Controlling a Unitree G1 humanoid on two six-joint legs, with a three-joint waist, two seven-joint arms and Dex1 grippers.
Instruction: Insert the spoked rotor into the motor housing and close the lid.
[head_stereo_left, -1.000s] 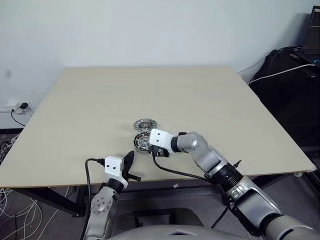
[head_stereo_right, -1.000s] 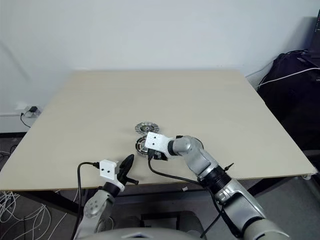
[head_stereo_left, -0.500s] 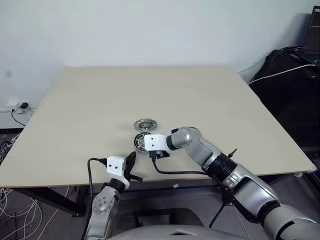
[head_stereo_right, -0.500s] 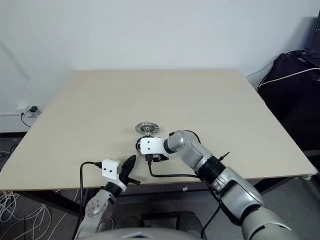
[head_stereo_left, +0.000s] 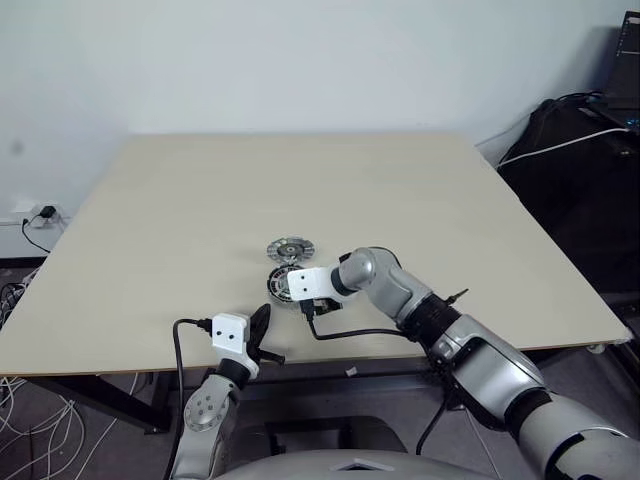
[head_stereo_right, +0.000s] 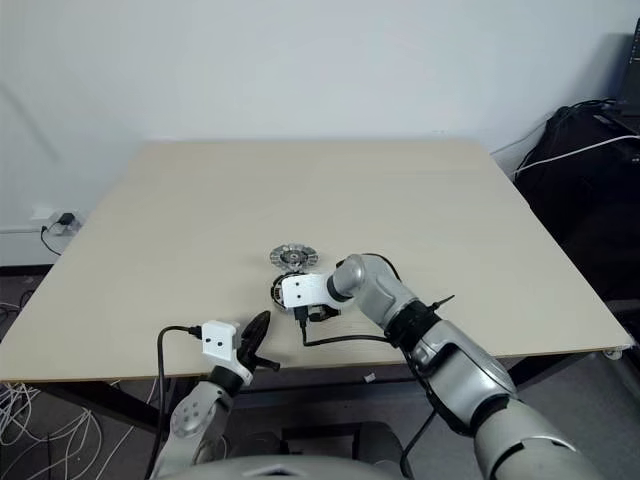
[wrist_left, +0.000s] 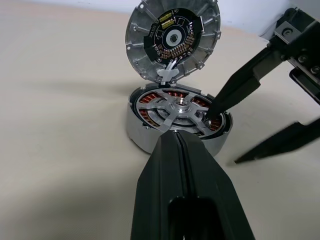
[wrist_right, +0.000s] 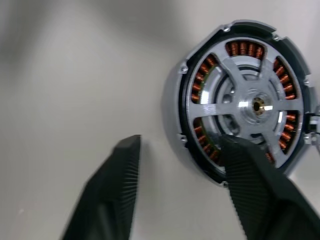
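Pale tabletop (head_stereo_left: 420, 200), wide and mostly bare. The task's parts sit together near the front edge, a little left of centre.

Motor housing (wrist_left: 150, 137): round shallow cup, flat on the tabletop. Copper windings show in a ring inside it.

Spoked rotor (wrist_left: 175, 111): already seated inside the housing, lying flat, bright spokes over the copper windings, small hub at centre. In the right wrist view the rotor (wrist_right: 250, 107) sits level within the dark rim of the housing (wrist_right: 175, 110).

Lid (wrist_left: 172, 37): just beyond the housing on its far side, not on it. In the head views it stands tilted up, at the housing's far rim. Its dark inner face with circuit parts is turned toward the left wrist camera. A small tab at its near edge meets the housing's far rim.

Right pincer (wrist_right: 182, 167): fingers apart, holding nothing. One finger (wrist_right: 255, 180) rests its tip on the rotor near the rim; the other (wrist_right: 117, 185) stands outside the housing over bare tabletop. So it straddles the housing wall on one side.

Left pincer (wrist_left: 181, 145): fingers pressed together, empty, hovering at the near edge of the tabletop (head_stereo_left: 262, 322), pointed at the housing, apart from it.
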